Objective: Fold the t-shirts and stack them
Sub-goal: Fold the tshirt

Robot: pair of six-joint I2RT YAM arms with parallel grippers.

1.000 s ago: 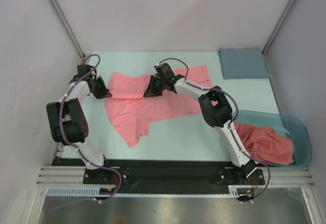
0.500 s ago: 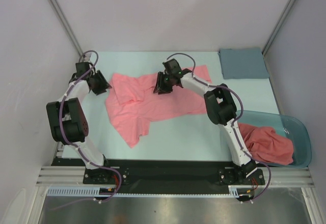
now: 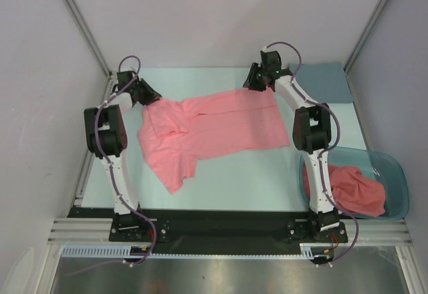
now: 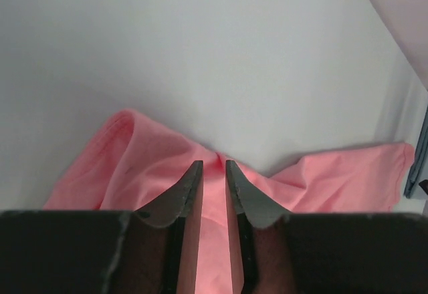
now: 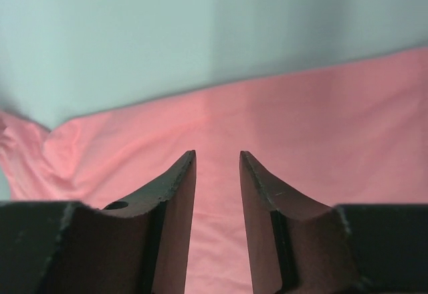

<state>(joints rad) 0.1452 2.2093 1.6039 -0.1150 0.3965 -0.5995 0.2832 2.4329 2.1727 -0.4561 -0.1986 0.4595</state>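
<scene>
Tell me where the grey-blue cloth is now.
Top view: the grey-blue cloth lies flat at the table's far right corner, right of the spread t-shirt and the right gripper, behind the teal tub.

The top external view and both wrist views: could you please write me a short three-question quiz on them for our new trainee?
1. True or false: a bunched t-shirt lies inside the teal tub.
2. Where does the grey-blue cloth lie? A) at the far right corner of the table; B) inside the tub; C) at the near left corner.
3. Fill in: the jaws of the right gripper stand ____ over the spread t-shirt.
Key: 1 true; 2 A; 3 open.
</scene>
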